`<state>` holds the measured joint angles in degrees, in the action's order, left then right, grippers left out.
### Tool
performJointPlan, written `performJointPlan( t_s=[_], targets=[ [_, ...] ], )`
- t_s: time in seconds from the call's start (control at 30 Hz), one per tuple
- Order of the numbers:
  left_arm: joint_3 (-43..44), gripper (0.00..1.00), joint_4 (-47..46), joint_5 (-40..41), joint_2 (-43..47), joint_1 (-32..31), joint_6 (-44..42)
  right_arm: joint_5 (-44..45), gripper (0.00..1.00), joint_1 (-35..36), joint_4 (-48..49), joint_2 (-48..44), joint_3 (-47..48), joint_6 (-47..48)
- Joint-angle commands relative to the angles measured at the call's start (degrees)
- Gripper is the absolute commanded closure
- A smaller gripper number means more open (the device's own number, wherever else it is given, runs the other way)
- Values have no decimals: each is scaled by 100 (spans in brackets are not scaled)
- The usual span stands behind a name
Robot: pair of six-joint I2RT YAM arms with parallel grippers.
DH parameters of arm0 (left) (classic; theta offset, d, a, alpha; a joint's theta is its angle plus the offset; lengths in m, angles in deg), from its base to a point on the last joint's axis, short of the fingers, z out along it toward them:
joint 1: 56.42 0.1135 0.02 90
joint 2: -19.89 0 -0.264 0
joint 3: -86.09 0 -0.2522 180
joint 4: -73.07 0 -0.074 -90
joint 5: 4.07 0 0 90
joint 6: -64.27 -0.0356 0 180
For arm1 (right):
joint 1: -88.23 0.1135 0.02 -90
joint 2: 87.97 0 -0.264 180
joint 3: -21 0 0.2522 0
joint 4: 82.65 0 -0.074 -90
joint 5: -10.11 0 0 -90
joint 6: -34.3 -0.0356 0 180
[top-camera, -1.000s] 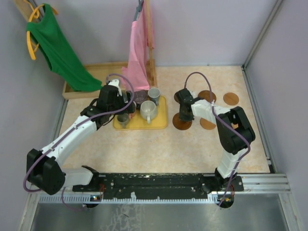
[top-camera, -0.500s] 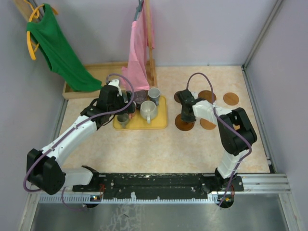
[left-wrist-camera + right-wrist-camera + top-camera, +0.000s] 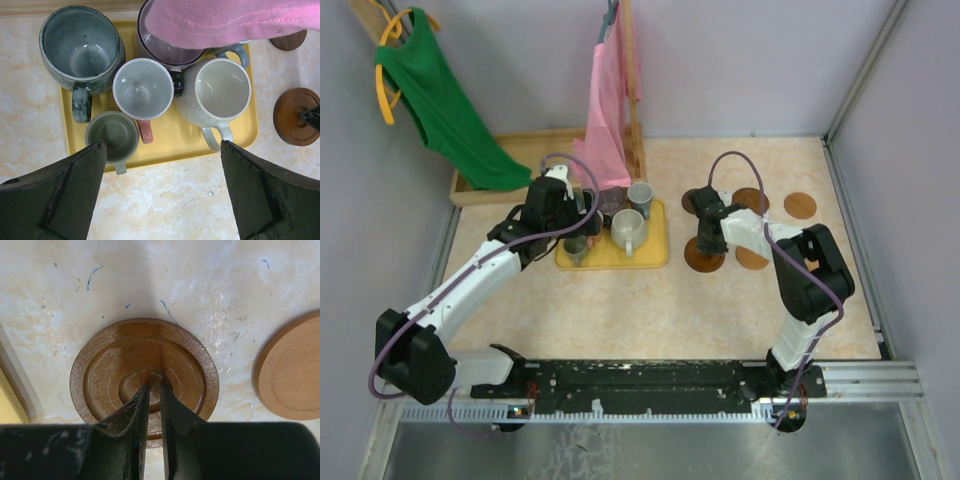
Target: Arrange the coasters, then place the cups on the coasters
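My right gripper (image 3: 705,243) (image 3: 155,385) is nearly shut, its tips pressed onto the centre of a dark brown coaster (image 3: 703,259) (image 3: 110,375) lying flat on the table. A tan coaster (image 3: 752,258) (image 3: 292,375) lies just to its right. Further back lie three more coasters (image 3: 750,198) (image 3: 800,205). On the yellow tray (image 3: 170,147) stand several cups: dark grey-green (image 3: 80,47), white with a pink handle (image 3: 142,88), cream (image 3: 222,93), small green (image 3: 112,135) and mauve (image 3: 165,47), partly under pink cloth. My left gripper (image 3: 570,225) (image 3: 162,150) hangs open over the tray's near edge, holding nothing.
A pink cloth (image 3: 605,110) hangs from a wooden rack behind the tray and dips into the left wrist view. A green garment (image 3: 445,105) drapes into a wooden tray (image 3: 535,142) at the back left. Walls close the table on the left, back and right.
The right gripper and the brown coaster under it have shifted slightly to the right. The left arm has not moved.
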<state>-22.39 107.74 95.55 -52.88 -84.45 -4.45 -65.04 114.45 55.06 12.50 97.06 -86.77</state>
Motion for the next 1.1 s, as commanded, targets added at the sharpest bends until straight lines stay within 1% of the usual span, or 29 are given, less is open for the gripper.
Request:
performJointPlan(
  t_s=[0.0, 0.23, 0.47, 0.77, 0.9, 1.07],
  targets=[
    [70, 0, -104, 30, 79, -45, 74, 56, 84, -55, -48, -227, 99, 60],
    [116, 0, -113, 62, 29, -70, 70, -68, 83, -46, -202, -311, 531, 211],
    [219, 0, -114, 126, -109, -125, 64, 24, 82, 85, -170, -813, 732, 290],
    [666, 0, 106, 526, -488, -188, -43, 93, 80, 130, 67, -1210, 564, 478],
    [685, 0, 66, 705, -448, -191, -14, 124, 79, 131, 120, -1320, 537, 586],
    [704, 0, 165, 856, -385, -187, -86, -104, 76, 178, 253, -1463, 552, 593]
  ],
)
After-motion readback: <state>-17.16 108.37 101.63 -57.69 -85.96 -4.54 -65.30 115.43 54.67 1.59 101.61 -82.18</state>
